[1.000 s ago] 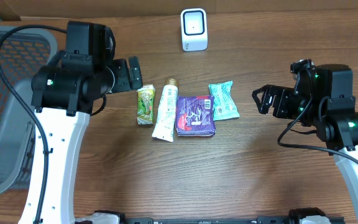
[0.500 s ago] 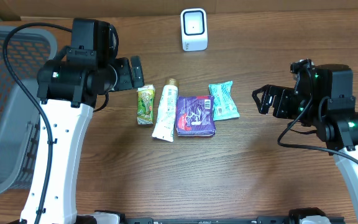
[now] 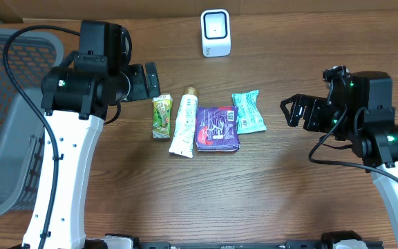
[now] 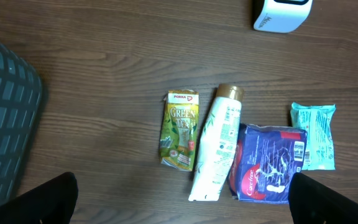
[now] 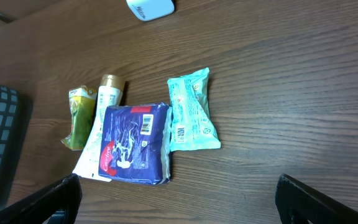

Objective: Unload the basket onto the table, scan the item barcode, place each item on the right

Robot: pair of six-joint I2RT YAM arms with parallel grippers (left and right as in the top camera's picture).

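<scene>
Scanner (overhead): white scanner stands at the far edge of the bench, well apart from both arms.
Items (overhead): four lie in a row at mid-bench, nearer the far edge. From the left they are a green tea pouch, a white tube, a blue packet and a teal packet. Each lies just beside or touching the next.
Basket (overhead): grey basket sits at the left edge of the bench.
Left gripper (overhead): left gripper is released and empty, above the bench just left of the pouch's far end.
Right gripper (overhead): right gripper is spread wide with nothing in it, near the right end of the row and apart from the teal packet.
Fingers (left wrist): dark fingers fill the two lower corners, far apart. All four items lie flat ahead of them, untouched.
Tube (left wrist): its gold cap points toward the scanner, and its side meets the blue packet.
Barcode (right wrist): barcode shows face-up on the blue packet. The teal packet beside it overlaps that packet's edge.
Fingers (right wrist): both sit in the lower corners, parted, clear of every item.
</scene>
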